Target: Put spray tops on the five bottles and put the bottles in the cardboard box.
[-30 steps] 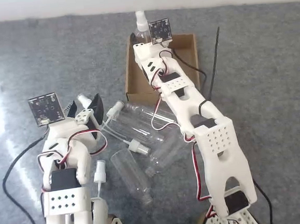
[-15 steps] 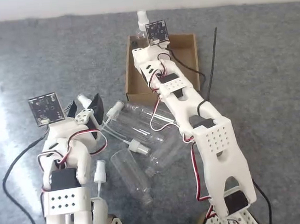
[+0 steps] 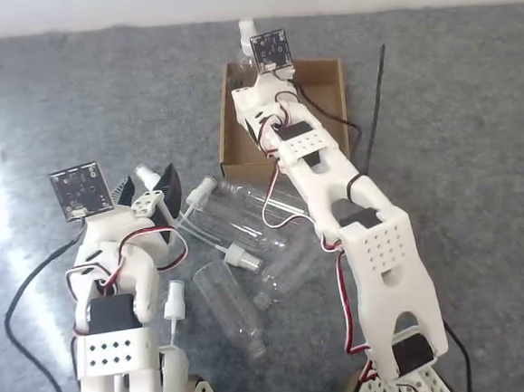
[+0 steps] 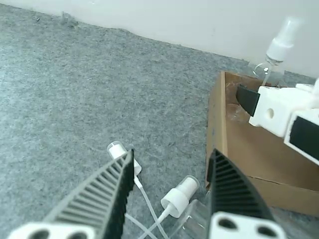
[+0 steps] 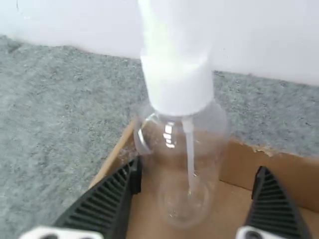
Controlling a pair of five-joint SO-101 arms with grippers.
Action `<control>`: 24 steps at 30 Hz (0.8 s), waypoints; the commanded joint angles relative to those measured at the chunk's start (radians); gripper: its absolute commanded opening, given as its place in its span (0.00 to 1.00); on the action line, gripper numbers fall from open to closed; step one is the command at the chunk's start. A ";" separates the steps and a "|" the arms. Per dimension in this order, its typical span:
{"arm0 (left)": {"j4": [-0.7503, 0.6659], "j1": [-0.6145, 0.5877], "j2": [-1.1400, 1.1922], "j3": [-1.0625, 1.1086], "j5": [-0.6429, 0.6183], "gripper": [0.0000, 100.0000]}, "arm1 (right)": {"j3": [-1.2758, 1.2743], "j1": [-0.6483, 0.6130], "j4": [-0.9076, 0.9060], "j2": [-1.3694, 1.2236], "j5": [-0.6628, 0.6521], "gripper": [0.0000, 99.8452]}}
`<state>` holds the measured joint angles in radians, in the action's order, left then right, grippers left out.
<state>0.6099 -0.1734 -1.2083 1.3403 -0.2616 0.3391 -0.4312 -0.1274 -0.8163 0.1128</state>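
1. Pose: the right arm [image 3: 333, 177] lies stretched out long from its base toward the cardboard box [image 3: 327, 75]. The left arm [image 3: 114, 271] is folded short, and its wrist tips down over the grey felt [image 3: 63, 94].
2. The right claw [image 5: 197, 174] is released. Its ribbed black jaws stand wide apart, with a gap showing on each side of the capped bottle [image 5: 182, 149] between them.
3. The capped bottle is clear plastic, a round-shouldered cylinder with a white spray top [image 5: 177, 84] and a thin dip tube running down inside. It stands upright with its long axis vertical and the spray top uppermost. Its base is inside the box, in the corner right between the jaw tips.
4. The box is plain brown cardboard, shallow and open-topped. Its walls sit just below and beyond the right claw.
5. The left claw [image 4: 172, 157] is likewise released, its toothed jaws spread with nothing between them.
6. Beneath and ahead of the left claw, white loose spray tops [image 4: 118, 149] lie on the felt, thin tubes trailing.
7. One of these tops sits close by one jaw tip. Another is near the opposite jaw, beside a clear lying bottle [image 3: 245, 214].
8. An uncapped bottle [image 3: 229, 300] lies on its side behind the left claw, between the two arms. Its long axis is flat on the felt and its open neck points toward the arm bases.
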 commanded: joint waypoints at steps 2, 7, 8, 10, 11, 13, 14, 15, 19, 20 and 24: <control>-0.023 -0.008 0.003 -0.013 -0.012 0.23 | -0.009 -0.004 -0.016 0.153 0.009 0.31; -0.023 -0.008 0.003 -0.013 -0.012 0.23 | -0.117 -0.024 -0.016 0.248 0.005 0.31; -0.023 -0.008 0.003 -0.013 -0.012 0.23 | -0.137 -0.028 -0.016 0.263 0.005 0.31; -0.023 -0.008 0.003 -0.013 -0.012 0.23 | -0.169 -0.030 -0.016 0.289 0.005 0.31; -0.023 -0.008 0.003 -0.013 -0.012 0.23 | -0.183 -0.030 -0.016 0.302 0.005 0.31; -0.023 -0.009 0.003 -0.015 -0.012 0.23 | -0.213 -0.025 -0.018 0.323 0.003 0.31; -0.023 -0.009 0.003 -0.015 -0.012 0.23 | -0.227 -0.024 -0.024 0.337 0.002 0.31; -0.023 -0.009 0.003 -0.015 -0.012 0.23 | -0.244 -0.024 -0.025 0.355 0.002 0.31; -0.026 -0.054 0.003 -0.019 -0.018 0.23 | -0.351 -0.022 -0.025 0.460 0.002 0.31; -0.023 -0.060 0.003 -0.024 -0.018 0.23 | -0.379 -0.022 -0.025 0.489 0.002 0.31; -0.021 -0.061 0.003 -0.025 -0.018 0.22 | -0.476 -0.022 -0.025 0.596 0.002 0.31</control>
<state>0.6099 -0.2317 -1.2083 1.3403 -0.2693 -0.1197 -0.4526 -0.1473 -0.3606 0.1128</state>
